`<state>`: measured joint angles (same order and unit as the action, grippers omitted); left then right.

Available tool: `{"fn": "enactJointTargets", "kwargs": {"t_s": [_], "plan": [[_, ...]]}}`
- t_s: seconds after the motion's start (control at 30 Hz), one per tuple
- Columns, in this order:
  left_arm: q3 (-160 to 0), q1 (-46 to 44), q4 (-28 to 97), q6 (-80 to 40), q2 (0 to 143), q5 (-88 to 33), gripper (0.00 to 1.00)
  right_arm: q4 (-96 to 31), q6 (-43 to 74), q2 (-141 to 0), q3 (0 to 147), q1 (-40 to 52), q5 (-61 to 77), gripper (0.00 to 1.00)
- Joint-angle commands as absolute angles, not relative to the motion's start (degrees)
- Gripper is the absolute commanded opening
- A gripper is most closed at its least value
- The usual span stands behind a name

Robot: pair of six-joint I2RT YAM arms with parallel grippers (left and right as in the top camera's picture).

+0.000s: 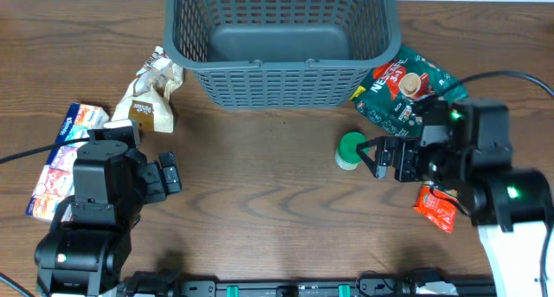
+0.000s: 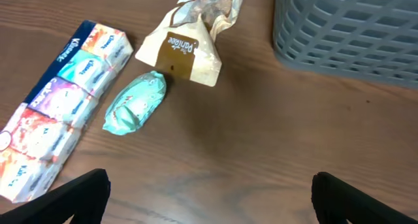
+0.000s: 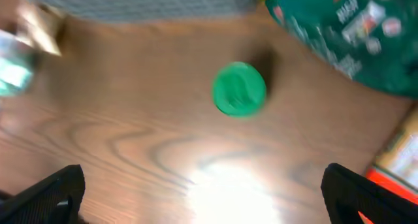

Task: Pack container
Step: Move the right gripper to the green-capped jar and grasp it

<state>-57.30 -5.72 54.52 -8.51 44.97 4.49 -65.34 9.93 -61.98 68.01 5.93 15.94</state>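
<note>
The dark grey slotted container (image 1: 281,67) stands at the back middle of the table; its corner shows in the left wrist view (image 2: 353,34). It looks empty. My left gripper (image 1: 169,174) is open and empty at the left, over bare wood (image 2: 209,198). My right gripper (image 1: 381,158) is open and empty just right of a green-lidded small tub (image 1: 351,150), which shows blurred in the right wrist view (image 3: 239,88).
A beige paper bag (image 1: 151,89) (image 2: 192,38), a mint packet (image 2: 135,101) and a multicolour tissue pack (image 1: 65,154) (image 2: 55,113) lie at the left. A green snack bag (image 1: 407,87) (image 3: 353,34) and a red packet (image 1: 435,206) lie at the right.
</note>
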Motion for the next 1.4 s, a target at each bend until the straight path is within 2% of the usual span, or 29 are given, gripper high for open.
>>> {"fn": "enactJointTargets", "kwargs": {"t_s": [0.0, 0.33, 1.1, 1.37], "plan": [[-58.5, -5.4, 55.0, -7.4, 44.8, 5.5, 0.99, -66.8, 8.0, -67.2, 68.9, 5.7, 9.0, 0.99], [-58.5, -5.4, 55.3, -7.3, 44.8, 5.5, 0.99, -64.6, 5.3, -79.2, 68.9, 10.5, -1.1, 0.99], [-58.5, -5.4, 55.3, -7.3, 44.8, 5.5, 0.99, -46.1, 5.7, -89.6, 68.8, 17.0, -1.4, 0.99], [-58.5, -5.4, 55.3, -7.3, 44.8, 5.7, 0.99, -44.1, 6.4, -90.5, 68.6, 19.2, -4.1, 0.99]]}}
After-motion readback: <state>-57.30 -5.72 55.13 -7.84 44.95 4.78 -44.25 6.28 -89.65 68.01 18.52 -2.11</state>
